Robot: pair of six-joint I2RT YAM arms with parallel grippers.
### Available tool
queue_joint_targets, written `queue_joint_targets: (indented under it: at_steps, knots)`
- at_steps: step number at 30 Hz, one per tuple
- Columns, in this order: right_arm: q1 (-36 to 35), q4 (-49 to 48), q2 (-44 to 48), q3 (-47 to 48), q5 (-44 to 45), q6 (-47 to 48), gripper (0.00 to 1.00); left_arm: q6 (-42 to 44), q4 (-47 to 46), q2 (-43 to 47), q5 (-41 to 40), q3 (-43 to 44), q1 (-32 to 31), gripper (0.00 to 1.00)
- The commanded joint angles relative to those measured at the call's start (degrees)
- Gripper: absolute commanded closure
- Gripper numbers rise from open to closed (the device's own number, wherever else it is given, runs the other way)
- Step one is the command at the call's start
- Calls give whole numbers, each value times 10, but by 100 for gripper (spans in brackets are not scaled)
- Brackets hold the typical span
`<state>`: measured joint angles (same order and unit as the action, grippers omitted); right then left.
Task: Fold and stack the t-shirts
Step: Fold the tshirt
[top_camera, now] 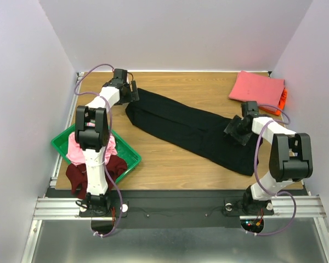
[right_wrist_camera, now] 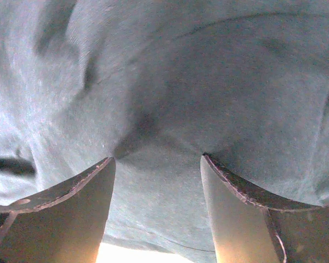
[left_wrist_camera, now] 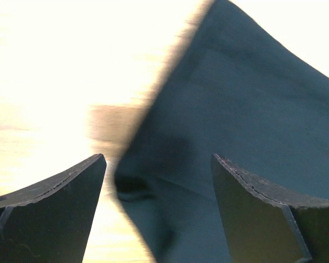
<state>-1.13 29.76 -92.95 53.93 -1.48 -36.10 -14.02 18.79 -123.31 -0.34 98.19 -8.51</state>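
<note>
Folding is partway, we judge: coral shirt (top_camera: 256, 87) done far right, black shirt (top_camera: 192, 129) half-folded, left tool (top_camera: 131, 91) and right tool (top_camera: 234, 133) spread at its ends, pink shirt (top_camera: 75, 149) unfolded near left

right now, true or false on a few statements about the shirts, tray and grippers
1. The black shirt lies diagonally across the table. True.
2. The left gripper is shut on the black shirt. False: its jaws stand open at the shirt's far left end.
3. A folded coral shirt sits at the table's far right corner. True.
4. The tray is empty. False: a light pink shirt lies in it.
5. The right gripper is over the black shirt. True.
</note>
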Motion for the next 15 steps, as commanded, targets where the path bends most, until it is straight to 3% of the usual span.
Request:
queue_joint_targets:
  at_steps: [1,8,15]
  knots:
    - [59,26,-21,-44,58,31,29,31,-20,61,-32,-22,11,12]
    - [84,28,-46,-26,53,47,29,75,-63,122,-36,-112,7,29]
    - [84,29,-68,2,42,53,29,123,-111,166,-22,-178,-25,38]
